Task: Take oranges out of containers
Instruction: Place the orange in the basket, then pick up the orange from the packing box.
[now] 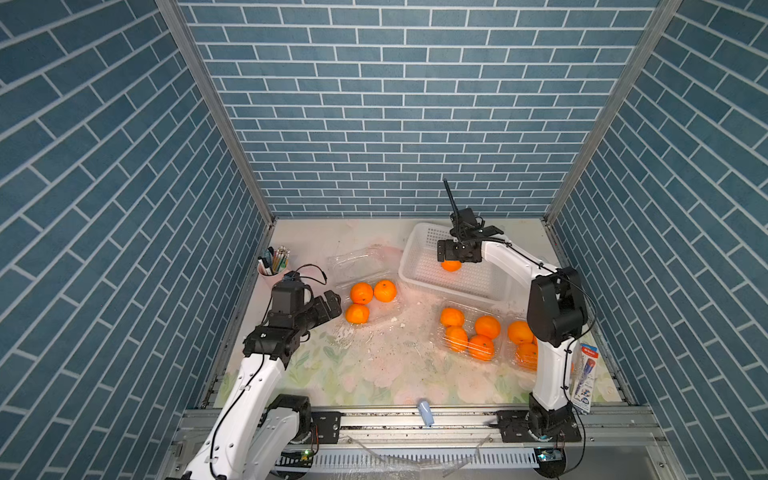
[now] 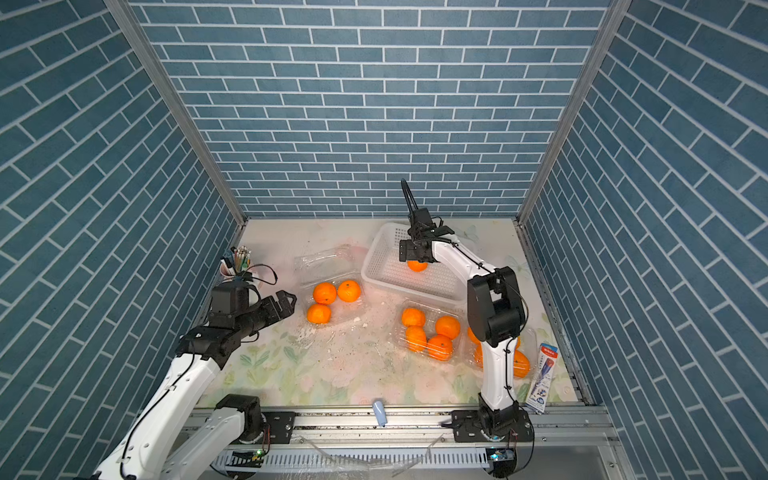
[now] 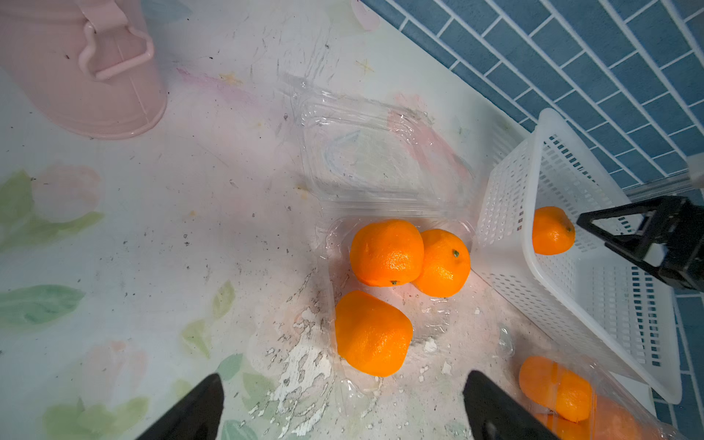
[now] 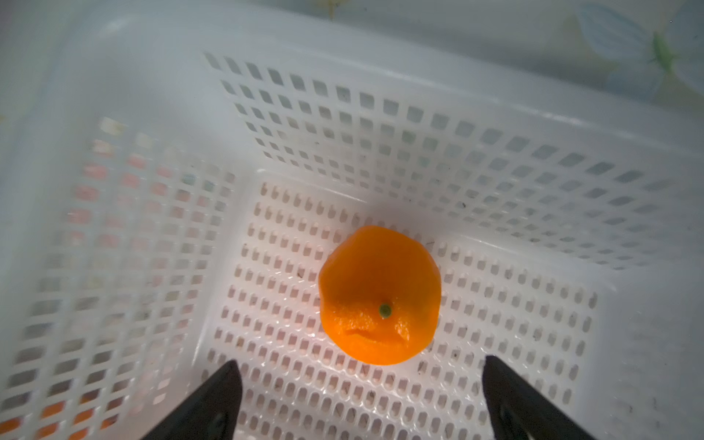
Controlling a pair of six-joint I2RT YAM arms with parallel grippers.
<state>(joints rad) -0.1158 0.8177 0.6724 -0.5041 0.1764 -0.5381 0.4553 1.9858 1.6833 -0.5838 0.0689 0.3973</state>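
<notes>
Plastic basket (image 1: pixel 424 270) with one orange (image 4: pixel 379 295); three oranges (image 3: pixel 386 253) in open container (image 3: pixel 381 164); left claw (image 3: pixel 343 379), right claw (image 4: pixel 362 377) released.

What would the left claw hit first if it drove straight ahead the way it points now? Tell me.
Most likely the nearest orange in the open clear container, possibly after brushing that container's thin front rim. The left claw is open and aimed at it, though its exact height is unclear.
</notes>
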